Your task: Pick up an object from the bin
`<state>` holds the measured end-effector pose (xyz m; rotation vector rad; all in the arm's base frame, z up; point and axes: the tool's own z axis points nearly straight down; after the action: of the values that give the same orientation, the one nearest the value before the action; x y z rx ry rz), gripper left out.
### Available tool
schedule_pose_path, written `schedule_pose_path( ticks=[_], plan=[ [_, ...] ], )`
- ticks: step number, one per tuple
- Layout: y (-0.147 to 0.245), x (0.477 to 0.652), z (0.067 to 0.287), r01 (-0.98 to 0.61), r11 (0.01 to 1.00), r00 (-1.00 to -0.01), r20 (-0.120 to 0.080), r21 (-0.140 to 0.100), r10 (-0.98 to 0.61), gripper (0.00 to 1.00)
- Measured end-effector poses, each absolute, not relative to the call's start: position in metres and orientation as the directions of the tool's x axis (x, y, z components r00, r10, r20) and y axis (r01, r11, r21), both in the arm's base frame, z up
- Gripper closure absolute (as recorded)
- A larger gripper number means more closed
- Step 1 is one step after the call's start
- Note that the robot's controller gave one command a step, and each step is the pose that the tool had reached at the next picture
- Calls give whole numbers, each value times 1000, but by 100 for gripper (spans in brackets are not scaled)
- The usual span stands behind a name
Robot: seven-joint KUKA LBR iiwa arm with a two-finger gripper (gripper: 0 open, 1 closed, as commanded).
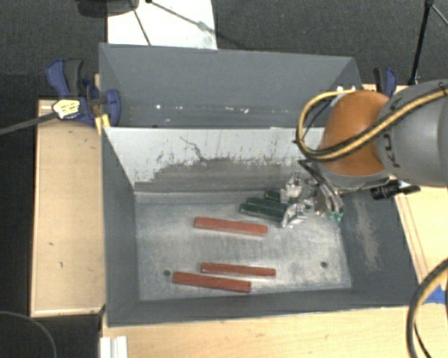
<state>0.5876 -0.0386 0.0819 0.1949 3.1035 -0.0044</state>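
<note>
Though I cannot tell whether the arm's silvery gripper (305, 206) is apart or closed, the dark green flat bar (260, 208) lies just beside it, away from the arm; it looks light, stiff and slick, best pinched across its narrow width.

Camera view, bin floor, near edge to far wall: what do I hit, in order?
Front red stick → middle red stick → far red stick → dark green piece. The gripper is level with the green piece, so it is left out.
</note>
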Motion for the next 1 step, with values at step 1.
schedule_pose_path(
  ticks=[1],
  plan=[
    [-38,588,82,124,992,-992,-32,-1,124,100]
  ],
)
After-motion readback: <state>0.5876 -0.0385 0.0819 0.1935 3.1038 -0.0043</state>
